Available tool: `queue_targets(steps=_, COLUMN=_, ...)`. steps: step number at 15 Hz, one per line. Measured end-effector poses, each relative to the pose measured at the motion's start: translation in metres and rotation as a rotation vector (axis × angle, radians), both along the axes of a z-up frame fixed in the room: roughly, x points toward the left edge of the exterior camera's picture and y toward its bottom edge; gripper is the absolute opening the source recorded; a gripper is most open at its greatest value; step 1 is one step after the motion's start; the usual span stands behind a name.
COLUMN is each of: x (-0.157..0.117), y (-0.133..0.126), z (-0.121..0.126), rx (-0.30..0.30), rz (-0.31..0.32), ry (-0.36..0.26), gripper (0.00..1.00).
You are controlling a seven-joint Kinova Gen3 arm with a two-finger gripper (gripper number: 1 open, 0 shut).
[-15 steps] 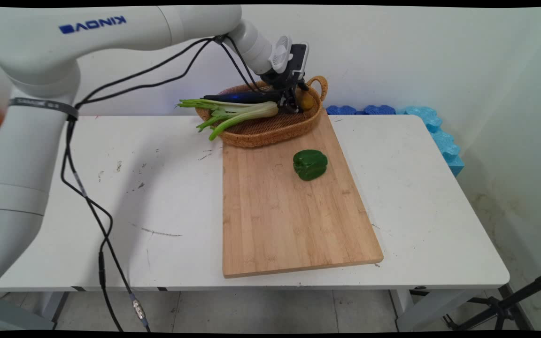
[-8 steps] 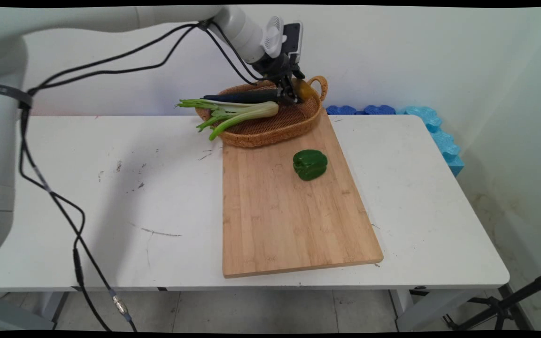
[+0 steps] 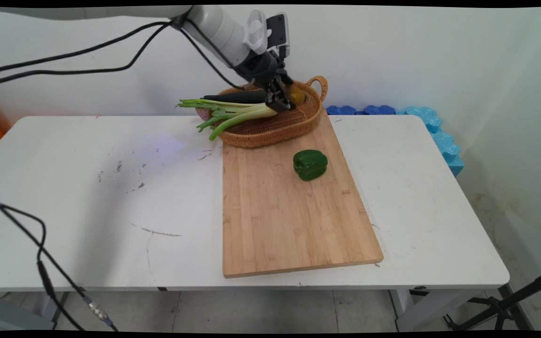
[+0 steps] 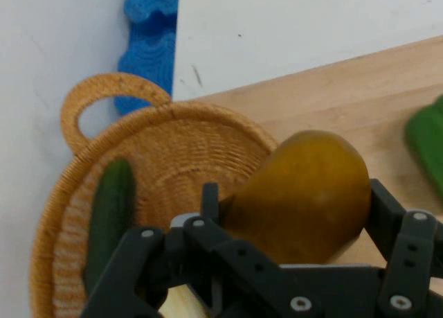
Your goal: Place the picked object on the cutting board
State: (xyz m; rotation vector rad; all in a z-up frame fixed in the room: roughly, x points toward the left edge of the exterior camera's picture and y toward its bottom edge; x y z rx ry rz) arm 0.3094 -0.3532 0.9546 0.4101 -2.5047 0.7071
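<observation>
Tool point(image 3: 281, 96) clamped on yellow-brown fruit point(image 4: 301, 193), above wicker basket point(image 3: 270, 129) | basket at desk point(image 3: 111, 188) rear, holding greens point(image 3: 233, 112), dark vegetable point(image 3: 237, 97) | green pepper point(image 3: 310, 164) on cutting board point(image 3: 280, 220)

One oval woven wicker basket point(image 3: 270, 129), one yellow-brown mango point(image 4: 301, 193), one dark cucumber point(image 3: 235, 98), one bunch of green onions point(image 3: 233, 114), one green bell pepper point(image 3: 310, 164), one wooden cutting board point(image 3: 289, 211).
</observation>
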Motion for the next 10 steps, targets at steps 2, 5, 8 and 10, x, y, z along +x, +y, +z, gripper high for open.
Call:
queue_targets(steps=2, x=-0.002, y=0.02, z=0.001, rx=0.033, rz=0.03, ry=0.026, gripper=0.0)
queue_targets(steps=5, x=-0.007, y=0.048, z=-0.001, rx=0.086, rz=0.077, ry=0.063, gripper=0.0)
queue_targets(steps=8, x=-0.014, y=0.079, z=-0.004, rx=0.145, rz=0.123, ry=0.102, gripper=0.0)
queue_targets(steps=10, x=-0.019, y=0.096, z=-0.006, rx=0.18, rz=0.145, ry=0.123, gripper=0.0)
